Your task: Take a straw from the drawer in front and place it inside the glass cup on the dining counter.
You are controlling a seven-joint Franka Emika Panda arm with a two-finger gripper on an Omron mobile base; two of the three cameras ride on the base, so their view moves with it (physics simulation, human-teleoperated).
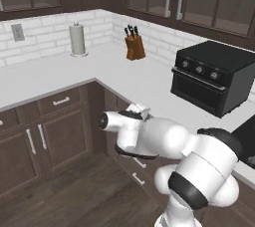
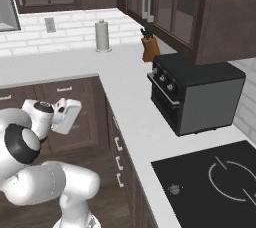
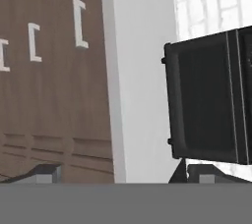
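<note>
Hand view first: we see our gripper (image 3: 120, 174) with its two finger tips spread wide and nothing between them, looking along the dark cabinet face at three small silver handles and the front edge of the white worktop (image 3: 142, 70), with the black countertop oven (image 3: 209, 98) beyond. Seen from the right base camera, our gripper (image 2: 67, 115) hangs in front of the lower cabinets, near the worktop's inner corner. We cannot yet tell which drawer (image 2: 118, 144) holds the straw; it, the glass cup and the dining counter are out of sight. We judge the step is opening that drawer: we should square the tips on its bar handle, close firmly, then pull straight out.
</note>
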